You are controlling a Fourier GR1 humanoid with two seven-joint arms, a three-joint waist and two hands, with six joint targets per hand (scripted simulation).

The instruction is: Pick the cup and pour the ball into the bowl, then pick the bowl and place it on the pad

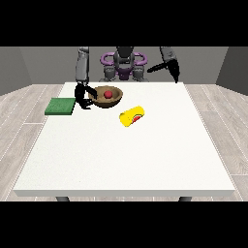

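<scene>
- Since a red ball (pixel 108 93) is seen lying inside the bowl (pixel 107 97), the pouring step is judged done, and the step in hand is judged to be the pick-up of the bowl for its move to the pad (pixel 60 106).
- Nearest the camera, a broad stretch of white table (pixel 126 160) is shown bare of task things.
- Further back, near the table's middle, the yellow cup (pixel 132 116) is found tipped on its side — its mouth is turned toward the camera and to the view's right, and a patch of red is shown at the opening; whether that is a second ball or the cup's inner face cannot be told.
- Beyond the cup, the brown bowl is set upright, wide and shallow, with a dark rim and the ball resting low at its centre.
- Just beside the bowl's rim, the hand at the view's left (pixel 82 97) is held with fingers curved toward the bowl; whether the rim is already pinched cannot be told.
- At the table's left edge, the flat green pad is laid near that hand, apart from the bowl.
- For the next move, a grip on the rim, a level lift and a short carry toward the view's left are judged to be called for — the ball could roll out if the bowl were tilted.
- Farthest back, the hand at the view's right (pixel 174 71) is held above the table's far edge, holding nothing; its finger spread cannot be told.
</scene>
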